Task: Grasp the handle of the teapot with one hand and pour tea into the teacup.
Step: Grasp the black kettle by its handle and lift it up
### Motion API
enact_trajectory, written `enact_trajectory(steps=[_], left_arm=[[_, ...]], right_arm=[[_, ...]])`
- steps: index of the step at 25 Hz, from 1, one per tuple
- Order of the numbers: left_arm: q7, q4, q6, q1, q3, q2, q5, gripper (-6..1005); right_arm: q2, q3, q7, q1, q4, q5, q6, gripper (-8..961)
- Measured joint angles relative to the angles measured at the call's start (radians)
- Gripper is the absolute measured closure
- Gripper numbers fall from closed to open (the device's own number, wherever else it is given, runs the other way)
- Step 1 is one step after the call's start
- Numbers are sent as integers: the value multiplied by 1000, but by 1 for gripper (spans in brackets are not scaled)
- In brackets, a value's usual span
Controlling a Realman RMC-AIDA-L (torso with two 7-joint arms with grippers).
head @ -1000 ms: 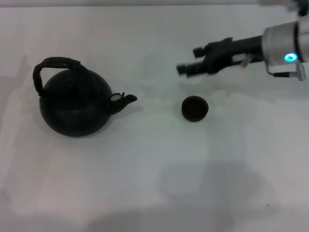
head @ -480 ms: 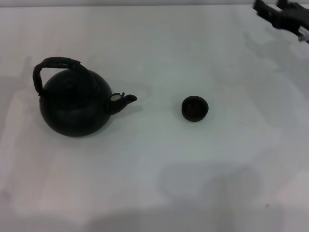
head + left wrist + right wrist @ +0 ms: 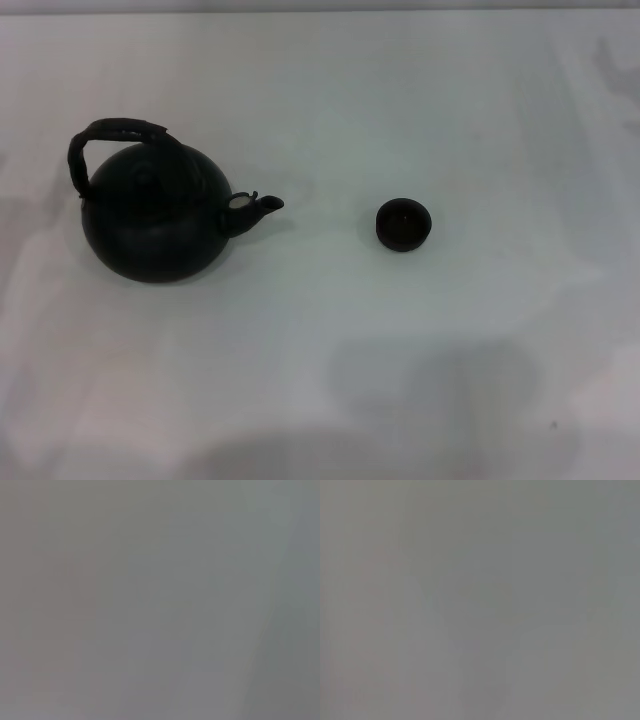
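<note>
The round matte-black teapot (image 3: 155, 215) stands upright on the white table at the left of the head view. Its spout (image 3: 262, 206) points right toward the teacup, with a pale spot at the spout base. The arched rough black handle (image 3: 115, 135) loops over its top. The small dark teacup (image 3: 404, 224) stands upright to the right of the spout, a good gap away. Neither gripper is in the head view. Both wrist views show only plain grey surface.
The white table (image 3: 330, 380) spreads all around both objects. Soft shadows lie on it near the front edge and at the far right.
The right arm, which reached in above the teacup a second ago, has drawn back to the upper right and left the head view. Teapot and teacup have not moved.
</note>
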State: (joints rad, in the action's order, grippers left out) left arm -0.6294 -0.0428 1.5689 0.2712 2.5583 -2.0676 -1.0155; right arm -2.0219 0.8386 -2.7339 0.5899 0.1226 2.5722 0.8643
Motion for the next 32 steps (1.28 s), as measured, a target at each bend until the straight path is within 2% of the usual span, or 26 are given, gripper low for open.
enact_trajectory(steps=[5,8,11,15,19,32], left_arm=[[-14,-78,139,-88,60,2,18,110],[-46,-130,211,-151,112,2,22,110],[-66,-147,238,-174,191,3,22,110],[-66,-153,226,-138,279,0,40,110],[-58,-128,169,-70,284,-8,71,110],[-56,-107,55,-22,284,-6,67,110]], right_arm=[[5,-83,7,19,31,-8,-76,122],[7,-85,13,32,55,-12,-123,122],[8,-86,17,42,77,-15,-173,121],[10,-86,21,69,83,-23,-213,121],[10,-84,21,83,83,-26,-229,121],[5,-77,22,64,75,-28,-224,121]])
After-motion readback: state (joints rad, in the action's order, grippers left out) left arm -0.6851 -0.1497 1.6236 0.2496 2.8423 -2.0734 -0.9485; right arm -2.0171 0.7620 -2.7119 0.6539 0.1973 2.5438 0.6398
